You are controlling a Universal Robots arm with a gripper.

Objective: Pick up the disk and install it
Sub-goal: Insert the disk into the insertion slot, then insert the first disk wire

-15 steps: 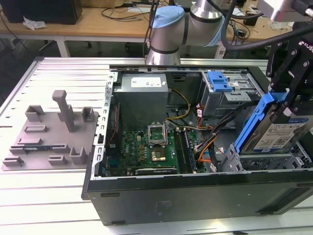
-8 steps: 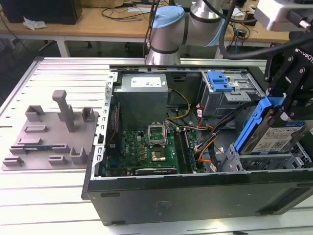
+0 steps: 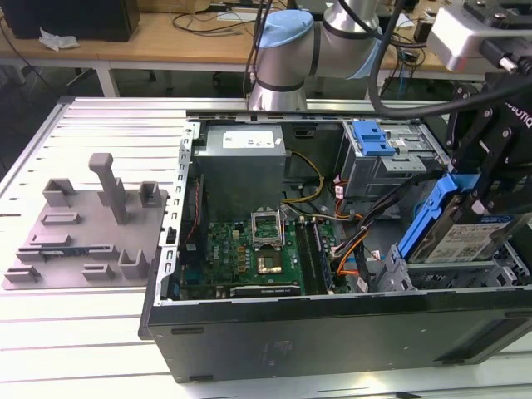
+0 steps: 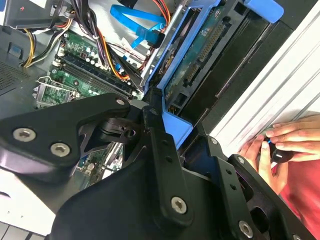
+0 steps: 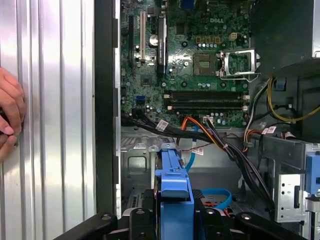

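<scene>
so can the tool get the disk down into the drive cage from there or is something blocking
Probably yes. The tool grips the disk tilted over the open drive cage; the cables lie beside it, toward the motherboard, not across the opening, as far as shows.

Disk (image 3: 461, 241) tilted at bay, w/ cables (image 3: 353, 249) crowding the exterior view's left & drive cage (image 3: 399, 162) behind; free room over mobo (image 3: 241, 249).

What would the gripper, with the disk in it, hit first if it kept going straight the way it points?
Probably the metal drive cage beneath it: the gripper holds the disk tilted just above that cage. Depth is unclear, so loose cables nearby might touch first.
</scene>
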